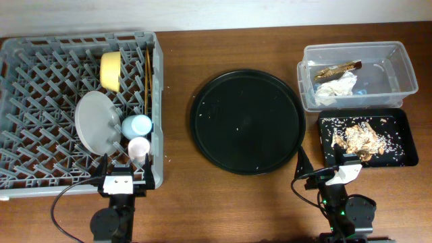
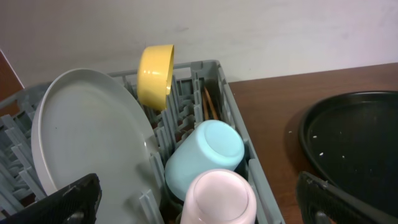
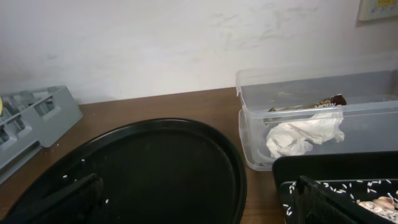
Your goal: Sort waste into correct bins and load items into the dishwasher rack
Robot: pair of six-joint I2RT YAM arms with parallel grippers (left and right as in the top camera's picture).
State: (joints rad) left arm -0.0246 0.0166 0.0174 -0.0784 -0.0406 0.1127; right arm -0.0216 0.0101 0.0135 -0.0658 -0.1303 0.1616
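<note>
The grey dishwasher rack (image 1: 40, 50) holds a grey plate (image 1: 98, 123), a yellow bowl (image 1: 111, 70), a light blue cup (image 1: 137, 125) and a pink cup (image 1: 138, 146); chopsticks (image 1: 147, 74) stand along its right side. The round black tray (image 1: 246, 121) is bare apart from a few rice grains. The clear bin (image 1: 358, 74) holds a wrapper and crumpled tissue. The black rectangular tray (image 1: 368, 138) holds food scraps and rice. My left gripper (image 2: 196, 202) is open and empty, just in front of the pink cup (image 2: 217, 196). My right gripper (image 3: 199, 199) is open and empty over the black tray's near edge (image 3: 168, 168).
The rack's right wall (image 2: 239, 134) runs between the cups and the bare brown table. The clear bin (image 3: 311, 124) and the scrap tray's corner (image 3: 336, 180) stand ahead of my right gripper. A wall closes the table's far side.
</note>
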